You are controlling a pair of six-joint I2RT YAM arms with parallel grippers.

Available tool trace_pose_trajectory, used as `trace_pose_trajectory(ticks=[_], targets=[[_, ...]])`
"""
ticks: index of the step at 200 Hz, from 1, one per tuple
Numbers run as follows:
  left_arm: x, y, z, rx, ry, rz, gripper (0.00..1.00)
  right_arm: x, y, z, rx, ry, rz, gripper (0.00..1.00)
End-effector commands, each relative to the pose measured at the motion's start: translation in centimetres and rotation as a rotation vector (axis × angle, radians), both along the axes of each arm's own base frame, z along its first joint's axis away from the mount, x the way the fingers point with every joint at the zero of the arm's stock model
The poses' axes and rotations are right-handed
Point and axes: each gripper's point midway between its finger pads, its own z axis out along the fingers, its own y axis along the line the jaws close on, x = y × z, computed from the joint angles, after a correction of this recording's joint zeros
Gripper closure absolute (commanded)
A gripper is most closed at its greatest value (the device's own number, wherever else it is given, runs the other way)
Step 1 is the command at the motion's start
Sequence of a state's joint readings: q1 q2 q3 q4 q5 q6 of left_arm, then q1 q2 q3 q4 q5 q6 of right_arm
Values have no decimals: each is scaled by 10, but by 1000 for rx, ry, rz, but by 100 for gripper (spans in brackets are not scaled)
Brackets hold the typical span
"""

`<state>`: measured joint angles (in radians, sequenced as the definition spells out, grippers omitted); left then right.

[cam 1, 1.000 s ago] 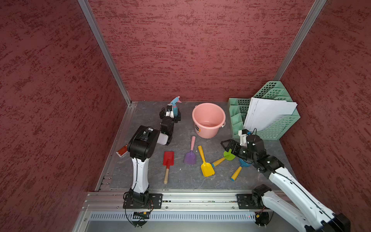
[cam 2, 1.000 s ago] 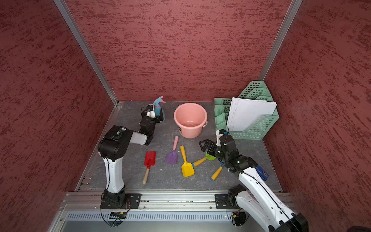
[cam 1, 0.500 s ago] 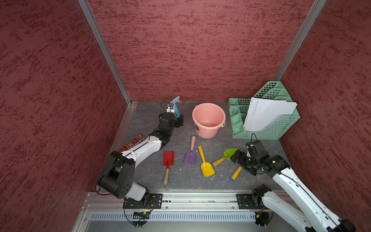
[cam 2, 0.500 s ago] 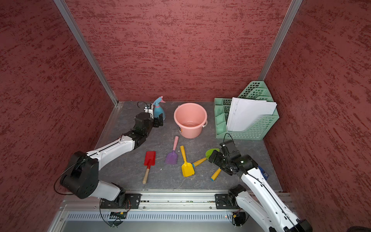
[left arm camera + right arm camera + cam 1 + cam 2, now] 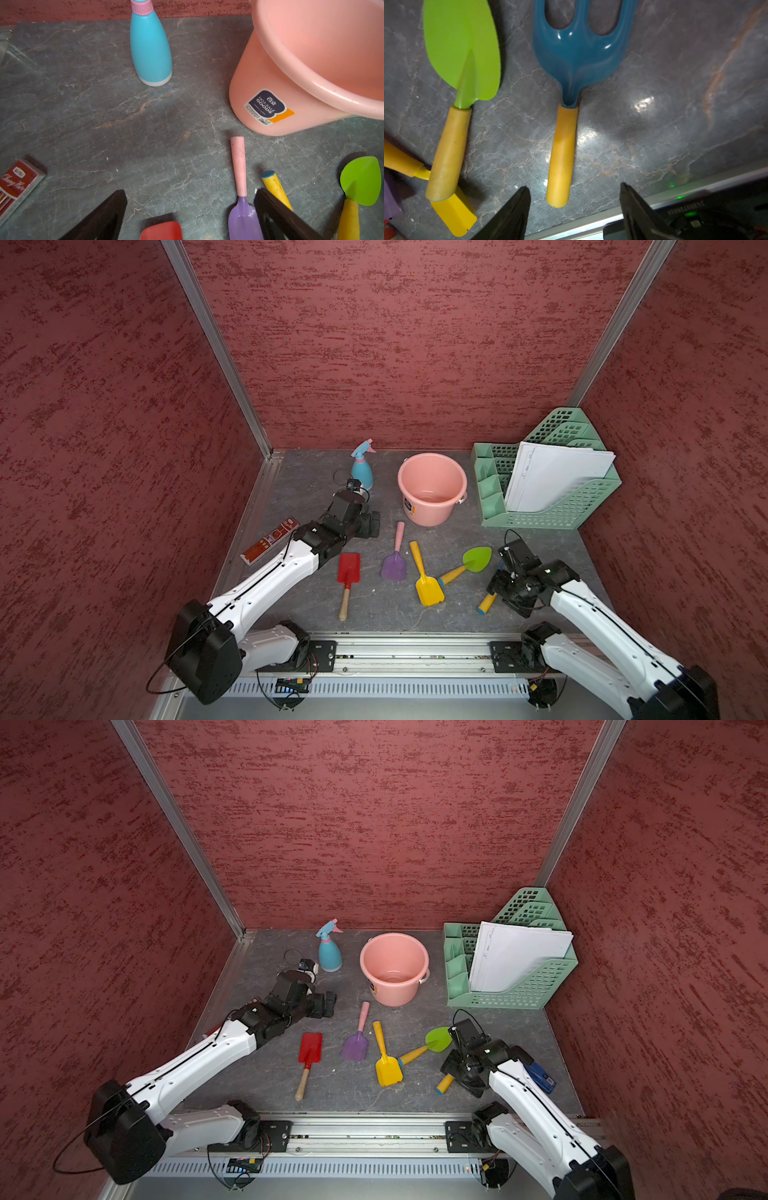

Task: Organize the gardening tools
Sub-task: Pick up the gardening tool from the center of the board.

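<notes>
Blue claw (image 5: 579,52), prong tips cut off, head hidden beneath my right pincer (image 5: 574,186) in both top views, jaws spread astride its handle without touching, left pincer (image 5: 190,191) spread, empty.

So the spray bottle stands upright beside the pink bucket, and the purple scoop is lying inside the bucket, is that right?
Not quite. The spray bottle does stand upright beside the pink bucket, but the purple scoop is not inside it: it lies flat on the table in front of the bucket. Both top views show this.
</notes>
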<state>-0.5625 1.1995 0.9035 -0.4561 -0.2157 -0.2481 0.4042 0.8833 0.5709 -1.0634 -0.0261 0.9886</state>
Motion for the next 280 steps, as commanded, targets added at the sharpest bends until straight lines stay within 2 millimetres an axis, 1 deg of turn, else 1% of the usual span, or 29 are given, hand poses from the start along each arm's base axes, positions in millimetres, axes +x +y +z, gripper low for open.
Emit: trace_pose_trajectory(ticks=[1,21,57,96,156,170,194,240,266,276,280], targets=[[-17,4,-16,2,74,3,0,16,0,2,-12,-64,-35,30],[-21,4,-20,2,87,1,0,26,3,-1,-12,-65,-29,35],[-24,3,-25,8,101,-6,0,39,9,-12,-15,-38,-7,35],[-23,3,-34,26,120,-12,0,37,2,-26,-41,8,-19,37],[-21,-1,-44,30,144,-18,0,37,0,-47,-15,49,-51,45],[-21,-2,-44,29,145,-19,0,39,1,-48,-15,59,-47,47],[-21,-1,-44,33,145,-19,0,41,4,-52,-5,76,-49,56],[-21,2,-43,39,140,-4,0,38,7,-54,14,91,-72,83],[-21,2,-42,41,138,-2,0,37,5,-48,13,77,-87,95],[-20,2,-42,41,137,-2,0,38,4,-42,13,55,-92,100],[-21,3,-42,41,137,-1,0,39,3,-39,11,45,-94,100]])
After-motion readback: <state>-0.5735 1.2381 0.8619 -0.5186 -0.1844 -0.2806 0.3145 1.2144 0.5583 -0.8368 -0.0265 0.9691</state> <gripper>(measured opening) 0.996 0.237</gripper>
